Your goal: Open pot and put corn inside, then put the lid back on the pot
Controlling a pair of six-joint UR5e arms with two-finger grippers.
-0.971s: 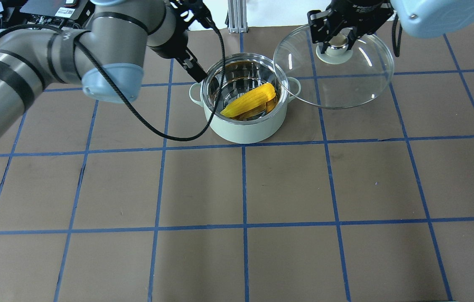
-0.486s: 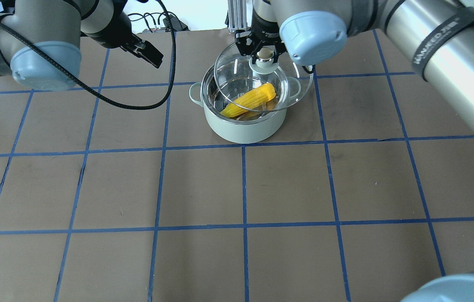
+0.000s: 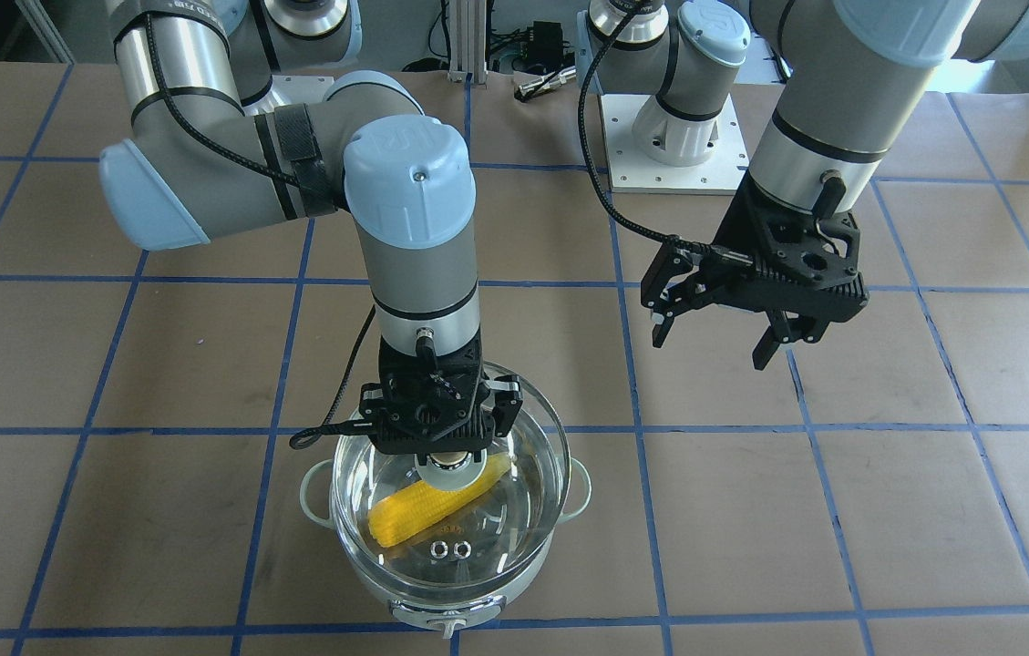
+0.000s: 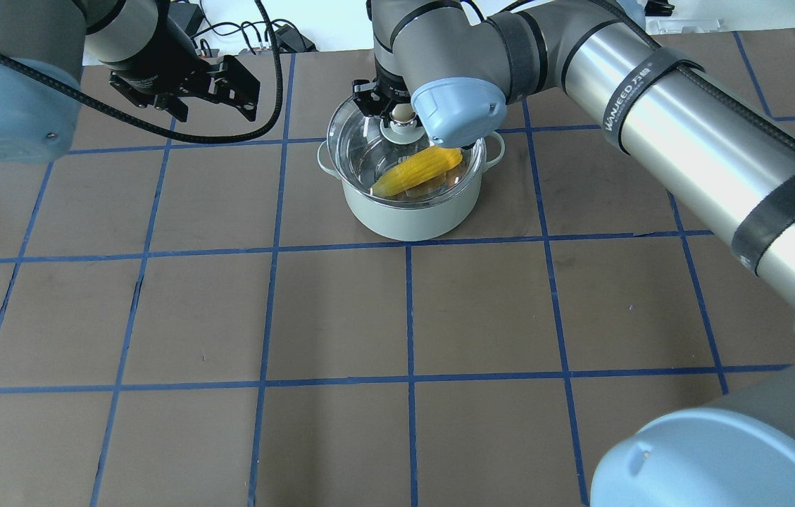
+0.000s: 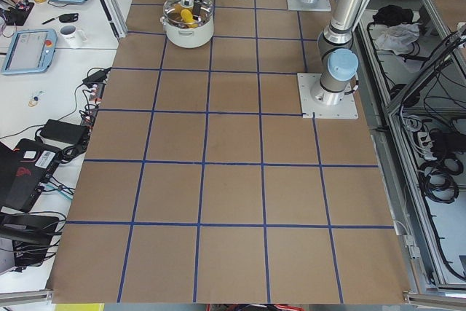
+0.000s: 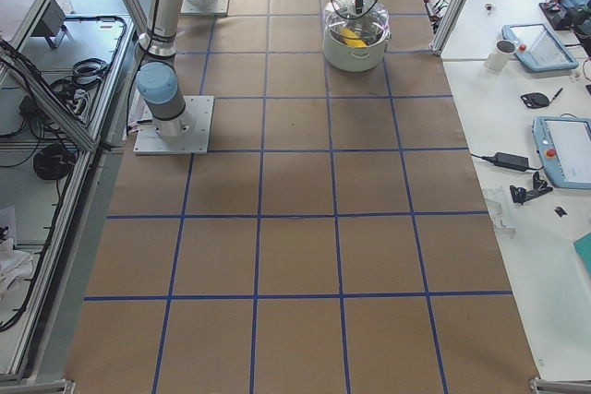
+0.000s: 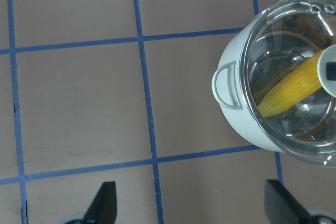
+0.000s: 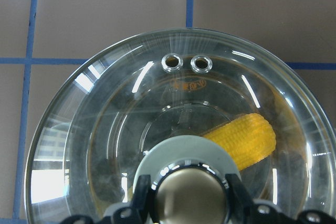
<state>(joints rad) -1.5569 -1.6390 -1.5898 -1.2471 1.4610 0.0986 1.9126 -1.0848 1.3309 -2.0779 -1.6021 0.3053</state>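
The pale grey-green pot (image 4: 408,218) stands at the table's far middle, with the yellow corn (image 4: 418,169) lying inside it. My right gripper (image 4: 404,116) is shut on the ball knob of the clear glass lid (image 4: 358,144) and holds the lid over the pot's mouth; I cannot tell whether it rests on the rim. The right wrist view shows the lid (image 8: 105,129) with the corn (image 8: 247,135) beneath it. My left gripper (image 4: 214,109) is open and empty, raised to the left of the pot. In the front view it (image 3: 710,351) hangs over bare table.
The table (image 4: 411,317) is brown paper with a grid of blue tape lines. The right arm's long silver link (image 4: 686,141) reaches across the right half of the overhead view. The arm bases (image 3: 673,137) stand at the robot's edge.
My right gripper has carried the lid leftward from beside the pot to over its mouth. My left gripper has drawn back from the pot's rim to the left.
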